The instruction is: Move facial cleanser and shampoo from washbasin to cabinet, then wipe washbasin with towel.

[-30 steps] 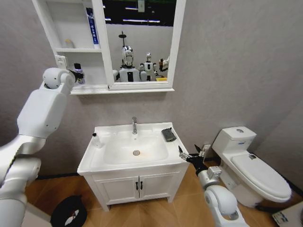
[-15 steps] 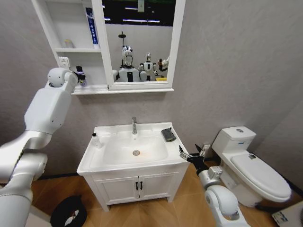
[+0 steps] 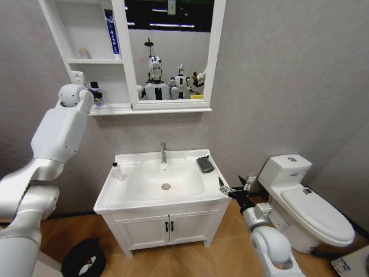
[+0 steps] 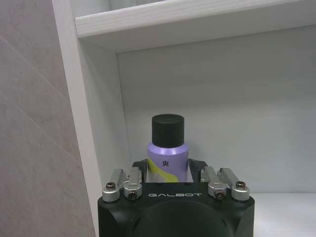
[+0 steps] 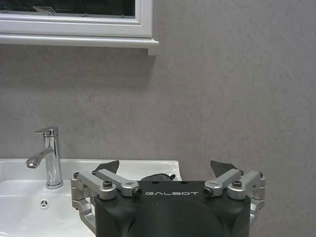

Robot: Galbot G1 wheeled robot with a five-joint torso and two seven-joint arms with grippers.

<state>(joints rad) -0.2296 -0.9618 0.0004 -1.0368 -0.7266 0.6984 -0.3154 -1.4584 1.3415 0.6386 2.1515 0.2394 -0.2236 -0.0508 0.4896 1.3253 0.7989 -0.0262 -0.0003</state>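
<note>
A purple, black-capped bottle (image 4: 167, 157) is stood upright in the cabinet's (image 3: 106, 109) lower compartment; a dark towel (image 3: 205, 164) is laid on the washbasin's (image 3: 115, 193) far right corner.

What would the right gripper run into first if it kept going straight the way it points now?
Probably the towel on the washbasin corner: the open right gripper points across it. Beyond stands the grey wall. Depth is unclear, so it might pass just above.

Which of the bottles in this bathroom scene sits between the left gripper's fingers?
The lilac bottle with the black cap, on the cabinet's lower shelf between the left gripper's fingers. The small bottle stands on the washbasin.
</note>
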